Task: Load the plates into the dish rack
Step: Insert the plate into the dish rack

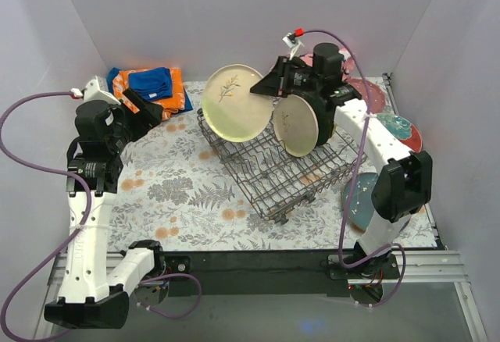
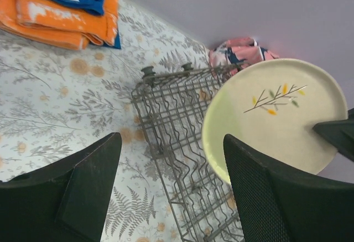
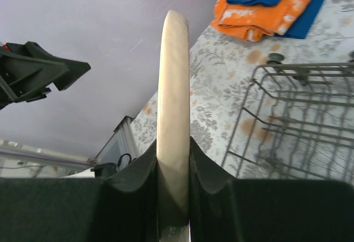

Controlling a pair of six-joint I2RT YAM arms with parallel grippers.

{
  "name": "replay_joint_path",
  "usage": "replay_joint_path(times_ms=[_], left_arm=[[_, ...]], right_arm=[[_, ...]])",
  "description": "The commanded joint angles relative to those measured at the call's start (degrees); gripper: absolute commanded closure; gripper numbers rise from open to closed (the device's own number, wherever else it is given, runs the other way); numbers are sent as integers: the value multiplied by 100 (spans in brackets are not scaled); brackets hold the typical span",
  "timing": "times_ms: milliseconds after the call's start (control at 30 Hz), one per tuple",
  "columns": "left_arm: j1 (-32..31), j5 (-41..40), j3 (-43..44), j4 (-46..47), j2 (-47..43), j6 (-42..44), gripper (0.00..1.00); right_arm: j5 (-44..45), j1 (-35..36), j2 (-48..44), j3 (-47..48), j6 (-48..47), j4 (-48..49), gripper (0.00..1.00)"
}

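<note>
My right gripper (image 1: pixel 268 84) is shut on the rim of a cream plate with a leaf sprig (image 1: pixel 233 101) and holds it upright above the far left corner of the grey wire dish rack (image 1: pixel 269 182). In the right wrist view the plate (image 3: pixel 172 87) shows edge-on between the closed fingers (image 3: pixel 207 170). A second cream plate (image 1: pixel 296 126) stands on edge in the rack. My left gripper (image 1: pixel 148 112) is open and empty, left of the rack; its wrist view shows the held plate (image 2: pixel 276 115) and the rack (image 2: pixel 177 137).
Folded orange and blue cloths (image 1: pixel 148 86) lie at the back left. A dotted pink-red plate (image 1: pixel 367 92), a teal plate (image 1: pixel 400 129) and another teal plate (image 1: pixel 358 201) lie to the right of the rack. A pink patterned cloth (image 2: pixel 243 51) lies behind it.
</note>
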Motion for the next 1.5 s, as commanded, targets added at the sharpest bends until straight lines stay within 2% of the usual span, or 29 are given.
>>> replay_joint_path(times_ms=[0, 233, 600, 1467], left_arm=[[23, 1053, -759, 580, -25, -30, 27], [23, 1696, -1586, 1048, -52, -4, 27], [23, 2021, -2448, 1311, -210, 251, 27], [23, 1793, -3354, 1505, -526, 761, 27]], right_arm=[[-314, -364, -812, -252, -543, -95, 99], [168, -848, -1305, -446, -1757, -1369, 99], [1284, -1042, -1543, -622, -3013, -2100, 99], [2735, -726, -752, -191, -3894, -2373, 99]])
